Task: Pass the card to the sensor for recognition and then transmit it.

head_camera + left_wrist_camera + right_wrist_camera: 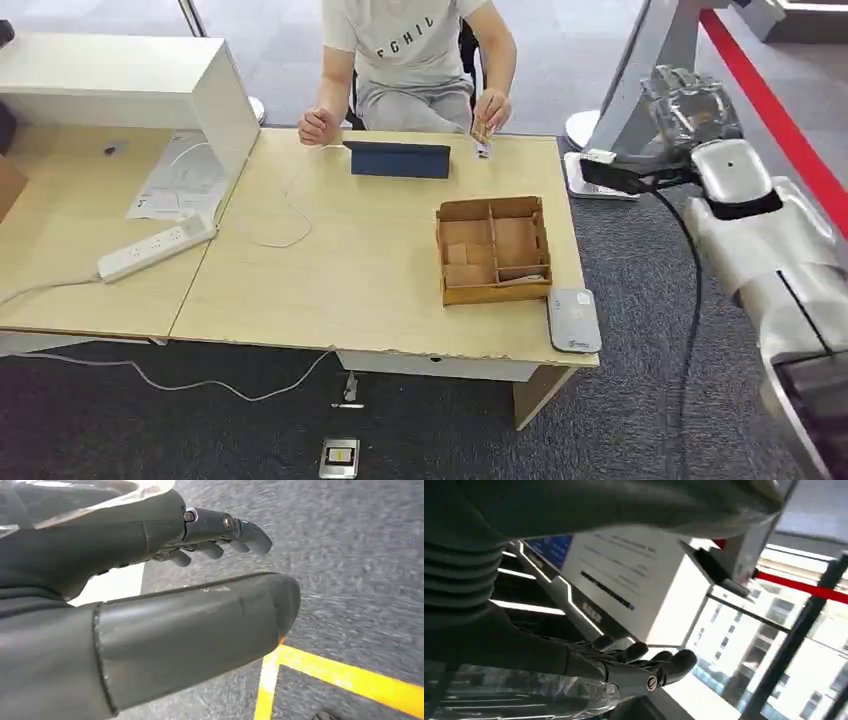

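A person seated at the table's far side pinches a small brown card (483, 131) just above the tabletop. A dark tablet-like stand (398, 158) rests beside it. A flat grey sensor pad (574, 320) lies at the table's near right corner. My right hand (690, 100) is raised off to the right of the table, beyond its edge, well apart from the card. In the right wrist view that hand (624, 667) has its fingers stretched out and holds nothing. My left hand (150, 535) hangs over grey carpet, fingers apart and empty.
A cardboard box (493, 248) with several compartments stands right of the table's centre (350, 270). A white power strip (155, 248), papers (180, 180) and a white cabinet (130, 85) fill the left side. A silver stand (640, 80) rises behind my right hand. Yellow tape (350, 677) marks the floor.
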